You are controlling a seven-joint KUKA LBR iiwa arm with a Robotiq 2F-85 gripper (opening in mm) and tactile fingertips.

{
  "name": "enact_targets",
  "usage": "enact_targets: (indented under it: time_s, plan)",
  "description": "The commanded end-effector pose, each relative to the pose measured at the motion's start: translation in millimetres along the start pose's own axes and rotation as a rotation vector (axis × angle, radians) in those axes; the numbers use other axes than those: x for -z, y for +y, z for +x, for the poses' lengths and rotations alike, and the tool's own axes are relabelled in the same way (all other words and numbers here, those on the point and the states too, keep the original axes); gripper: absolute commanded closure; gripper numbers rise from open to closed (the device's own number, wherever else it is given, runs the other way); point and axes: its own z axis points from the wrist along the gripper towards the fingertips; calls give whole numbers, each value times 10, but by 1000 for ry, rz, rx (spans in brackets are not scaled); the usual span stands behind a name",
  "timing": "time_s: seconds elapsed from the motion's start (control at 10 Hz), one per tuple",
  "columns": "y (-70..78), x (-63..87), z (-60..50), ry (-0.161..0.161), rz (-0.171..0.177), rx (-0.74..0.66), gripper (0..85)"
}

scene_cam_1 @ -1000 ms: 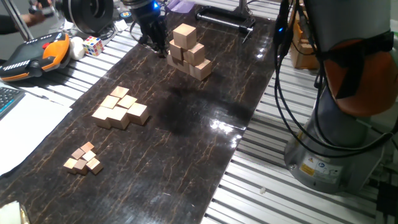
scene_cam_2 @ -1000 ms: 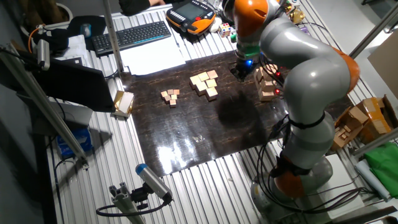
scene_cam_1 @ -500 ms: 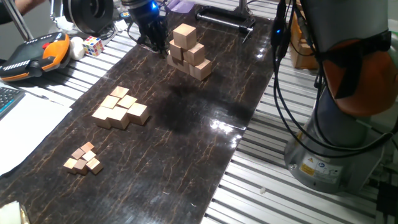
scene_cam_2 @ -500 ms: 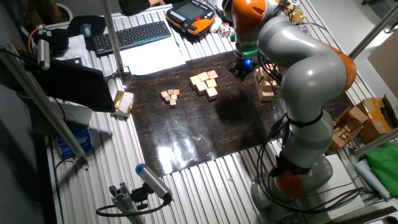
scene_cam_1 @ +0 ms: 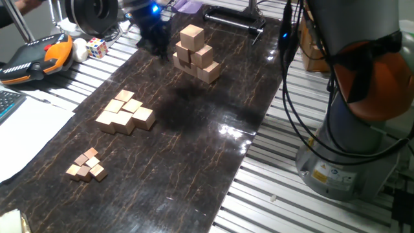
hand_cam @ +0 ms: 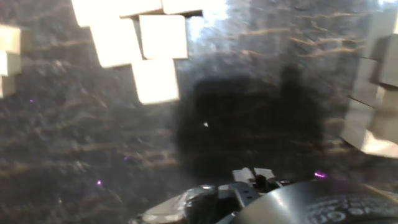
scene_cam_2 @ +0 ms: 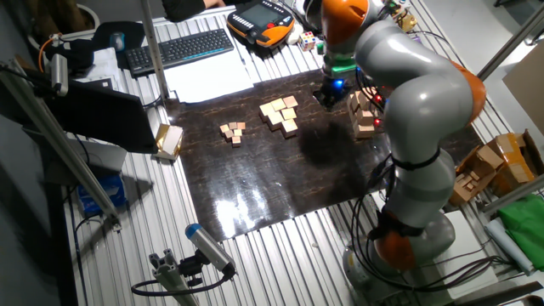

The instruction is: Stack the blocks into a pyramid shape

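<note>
The blocks are light-tan wooden cubes in a tight cluster on the dark mat's left side; they also show in the other fixed view and at the top left of the hand view. I cannot tell whether any of them rest on others. My gripper hangs blurred over the far end of the mat, left of a taller stack and well away from the blocks. It is under the arm in the other fixed view. Nothing shows between its fingers, and their spacing is unclear.
A taller stack of bigger cubes stands at the far end of the mat. Tiny cubes lie near the front left. A teach pendant and a Rubik's cube sit off the mat. The robot base stands to the right.
My gripper has turned a little, almost in place beside the taller stack, and is now motion-blurred. No cube has moved.
</note>
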Motion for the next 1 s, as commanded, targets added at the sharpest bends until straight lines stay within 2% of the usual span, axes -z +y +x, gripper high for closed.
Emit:
enact_targets:
  time_s: [0.0, 0.1, 0.2, 0.3, 0.5, 0.8, 0.9]
  plan:
    - [166, -36, -86, 3, 1, -12, 487]
    - [320, -100, -184, -6, 8, -31, 410]
    - [483, -158, -260, 11, 42, -62, 330]
    - [644, -284, -308, -41, 85, -64, 257]
    - [740, -494, -354, -69, 54, -80, 183]
    - [836, -681, -464, -74, 52, -62, 143]
    - [846, -735, -500, -84, 65, -54, 130]
